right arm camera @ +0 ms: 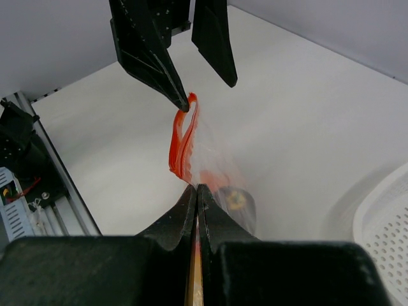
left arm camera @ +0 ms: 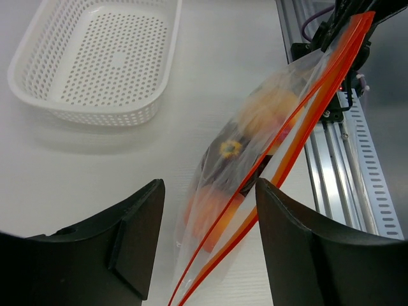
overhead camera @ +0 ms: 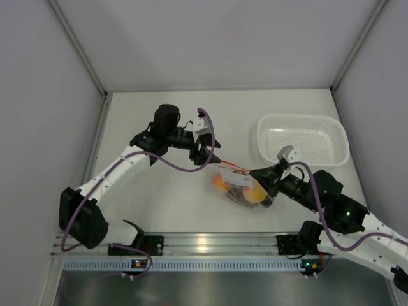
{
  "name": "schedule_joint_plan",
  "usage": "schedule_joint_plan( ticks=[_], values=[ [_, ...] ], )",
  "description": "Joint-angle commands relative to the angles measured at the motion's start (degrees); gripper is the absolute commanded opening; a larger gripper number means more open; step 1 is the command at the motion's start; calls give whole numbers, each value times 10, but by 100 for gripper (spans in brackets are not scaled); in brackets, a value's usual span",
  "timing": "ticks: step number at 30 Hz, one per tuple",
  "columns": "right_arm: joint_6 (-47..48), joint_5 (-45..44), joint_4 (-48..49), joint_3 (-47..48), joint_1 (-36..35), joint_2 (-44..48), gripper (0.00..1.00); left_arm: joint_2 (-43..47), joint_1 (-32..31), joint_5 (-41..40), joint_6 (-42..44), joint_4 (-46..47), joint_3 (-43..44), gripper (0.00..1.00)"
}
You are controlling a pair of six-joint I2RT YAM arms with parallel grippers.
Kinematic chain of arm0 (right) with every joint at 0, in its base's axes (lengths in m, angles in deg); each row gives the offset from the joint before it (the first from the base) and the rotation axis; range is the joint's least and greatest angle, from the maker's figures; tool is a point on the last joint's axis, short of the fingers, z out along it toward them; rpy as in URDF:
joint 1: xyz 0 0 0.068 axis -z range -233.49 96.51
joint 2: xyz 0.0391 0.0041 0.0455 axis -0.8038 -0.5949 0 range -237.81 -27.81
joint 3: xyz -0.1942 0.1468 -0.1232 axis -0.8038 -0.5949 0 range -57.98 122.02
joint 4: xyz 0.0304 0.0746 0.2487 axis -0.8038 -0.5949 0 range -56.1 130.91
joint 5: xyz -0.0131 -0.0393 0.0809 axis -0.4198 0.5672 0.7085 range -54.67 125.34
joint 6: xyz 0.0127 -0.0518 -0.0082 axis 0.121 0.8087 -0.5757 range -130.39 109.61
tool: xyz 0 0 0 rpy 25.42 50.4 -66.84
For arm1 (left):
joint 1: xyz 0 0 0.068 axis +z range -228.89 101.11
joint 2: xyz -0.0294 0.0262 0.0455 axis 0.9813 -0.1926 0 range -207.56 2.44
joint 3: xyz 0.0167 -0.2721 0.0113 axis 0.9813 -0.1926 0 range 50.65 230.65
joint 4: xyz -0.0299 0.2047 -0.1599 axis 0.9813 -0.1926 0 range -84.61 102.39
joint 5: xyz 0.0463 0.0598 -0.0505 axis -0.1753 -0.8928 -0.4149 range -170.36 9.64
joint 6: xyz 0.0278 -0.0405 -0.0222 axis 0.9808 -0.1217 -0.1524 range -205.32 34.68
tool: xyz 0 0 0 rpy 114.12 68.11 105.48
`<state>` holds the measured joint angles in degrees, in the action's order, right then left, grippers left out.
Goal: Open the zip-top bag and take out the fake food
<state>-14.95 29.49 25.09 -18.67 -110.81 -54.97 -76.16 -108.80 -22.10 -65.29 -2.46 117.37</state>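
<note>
The zip-top bag [overhead camera: 237,185] is clear with a red-orange zip strip [left arm camera: 299,134], and it hangs stretched between my two grippers just above the table. Fake food [overhead camera: 255,194] sits inside: orange fruits [left arm camera: 271,105], an orange-red piece [left arm camera: 210,210] and a dark piece [left arm camera: 229,150]. My right gripper [right arm camera: 196,188] is shut on one end of the zip strip [right arm camera: 182,143]. My left gripper [left arm camera: 209,191] is open, with the bag's other end between its jaws. In the right wrist view one left fingertip [right arm camera: 185,102] touches the strip's end. Both grippers show in the top view, left [overhead camera: 207,153] and right [overhead camera: 256,175].
A white perforated basket [overhead camera: 303,118] stands empty at the back right, and also shows in the left wrist view [left arm camera: 95,115] and the right wrist view [right arm camera: 382,217]. An aluminium rail [overhead camera: 204,243] runs along the near edge. Grey walls enclose the table.
</note>
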Motion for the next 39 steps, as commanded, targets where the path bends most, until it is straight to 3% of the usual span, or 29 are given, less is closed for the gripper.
schedule_joint_plan(
  ticks=[1,13,18,21,22,28,31,34,39],
  values=[
    [4,12,32,12,-5,-7,0,18,-6,7,19,13,11,64],
    [1,7,49,10,-5,-7,0,6,-11,47,28,14,-17,61],
    [0,7,56,11,-5,-11,0,-5,-15,54,27,15,-26,55],
    [0,16,67,6,-5,-7,0,-15,-21,27,23,14,-24,45],
    [0,19,69,3,-5,-5,0,-24,-24,13,22,14,-21,35],
    [4,24,89,-13,-5,7,0,-43,-36,-24,11,14,-1,0],
    [5,3,85,-13,-5,0,0,-27,-36,-78,-2,14,1,0],
    [2,-23,84,-13,-5,-13,13,-14,-36,-146,-33,14,14,0],
    [-5,-37,85,0,-6,-47,27,-1,-36,-410,-115,14,41,0]
  ],
)
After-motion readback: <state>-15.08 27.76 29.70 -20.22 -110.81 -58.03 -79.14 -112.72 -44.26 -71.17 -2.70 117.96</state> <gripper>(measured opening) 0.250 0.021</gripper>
